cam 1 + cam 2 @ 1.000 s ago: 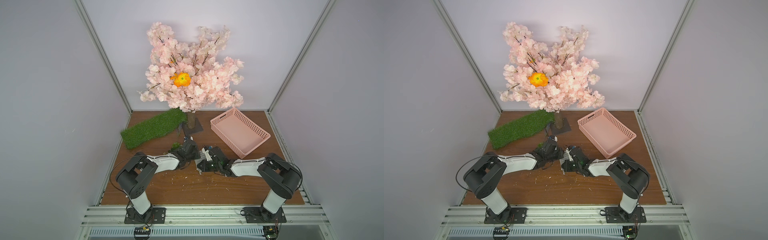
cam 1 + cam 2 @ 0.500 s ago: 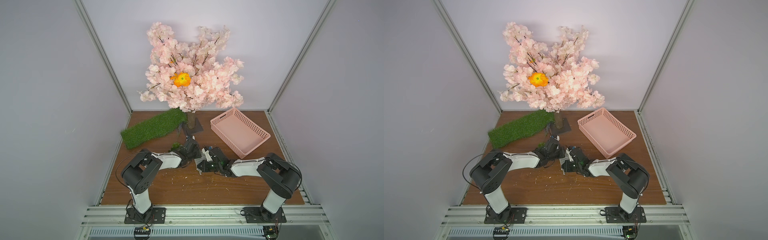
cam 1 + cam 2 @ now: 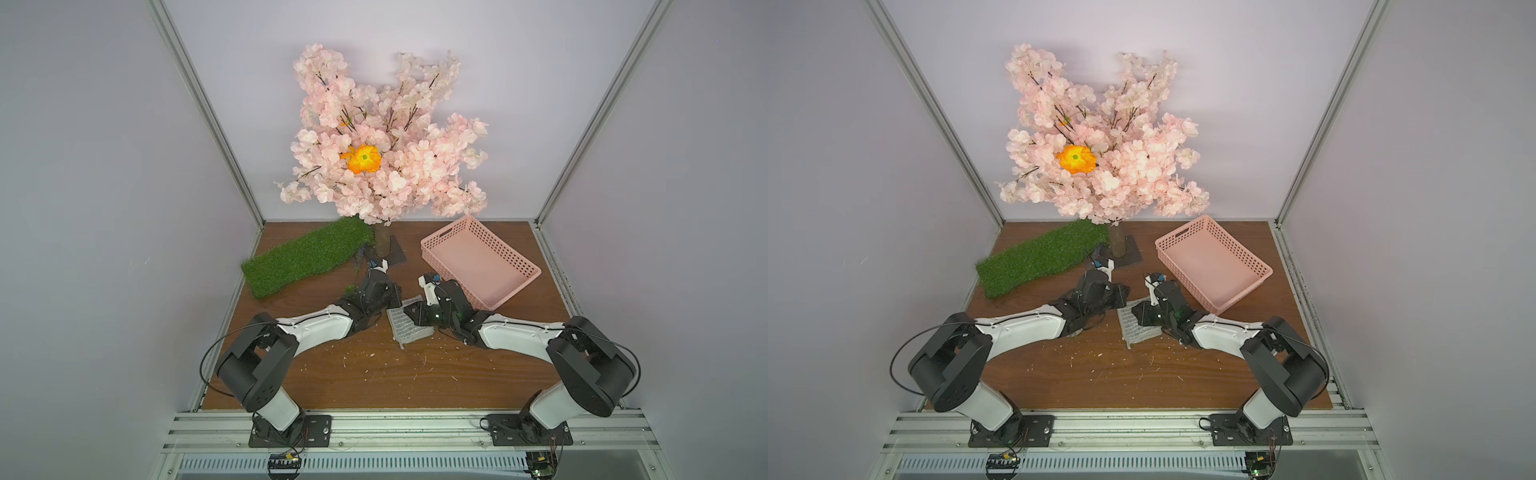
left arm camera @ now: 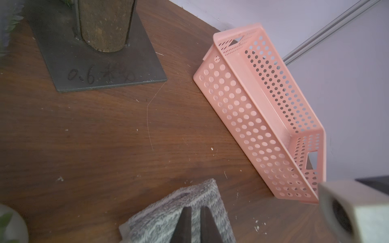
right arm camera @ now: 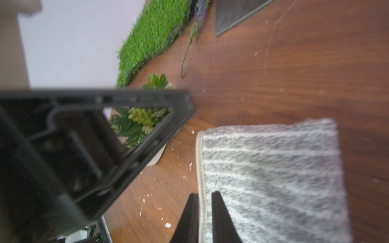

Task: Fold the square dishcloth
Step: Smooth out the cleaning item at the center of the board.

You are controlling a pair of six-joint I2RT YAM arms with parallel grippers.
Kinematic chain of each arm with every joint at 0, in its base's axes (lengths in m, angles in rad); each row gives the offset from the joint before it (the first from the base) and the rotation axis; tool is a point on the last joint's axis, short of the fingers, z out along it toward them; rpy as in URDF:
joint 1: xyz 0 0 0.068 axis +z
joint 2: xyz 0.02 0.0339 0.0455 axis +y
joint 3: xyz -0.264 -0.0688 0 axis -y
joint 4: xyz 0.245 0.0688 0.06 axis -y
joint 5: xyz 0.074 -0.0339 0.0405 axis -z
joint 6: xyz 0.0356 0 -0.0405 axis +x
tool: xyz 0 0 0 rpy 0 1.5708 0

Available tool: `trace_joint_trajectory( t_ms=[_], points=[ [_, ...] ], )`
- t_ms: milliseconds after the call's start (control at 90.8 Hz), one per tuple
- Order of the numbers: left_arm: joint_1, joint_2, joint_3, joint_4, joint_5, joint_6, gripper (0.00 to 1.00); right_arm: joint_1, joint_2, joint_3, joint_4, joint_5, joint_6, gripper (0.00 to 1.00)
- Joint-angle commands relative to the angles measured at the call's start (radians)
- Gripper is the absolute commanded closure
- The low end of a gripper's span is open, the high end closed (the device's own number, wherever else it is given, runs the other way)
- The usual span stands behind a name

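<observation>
Since a second ago my left gripper [image 4: 195,212] and right gripper [image 5: 204,197] look slightly parted, perhaps pinching the dishcloth [image 3: 406,322]; basket [image 3: 515,266] at two o'clock.

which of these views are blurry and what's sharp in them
Right wrist view: the square dishcloth looks smeared, and the left arm's black frame close to the lens is out of focus. Left wrist view: the pink basket and table are sharp; the pale block at the corner is blurred. Both top views: evenly lit, sharp.
</observation>
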Motion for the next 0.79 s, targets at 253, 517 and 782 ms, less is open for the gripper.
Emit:
trace_joint_trajectory(
  t_ms=[253, 517, 782],
  points=[
    [-0.028, 0.031, -0.061, -0.024, -0.028, -0.008, 0.89, -0.044, 0.106, -0.014, 0.174, 0.006, -0.013, 0.86],
    [-0.007, 0.103, -0.028, -0.014, -0.046, 0.021, 0.89, -0.084, 0.179, -0.053, 0.307, 0.017, 0.006, 0.87],
    [0.010, 0.146, -0.026, 0.020, -0.046, 0.038, 0.90, -0.114, 0.246, -0.075, 0.397, 0.011, 0.025, 0.88]
  ],
)
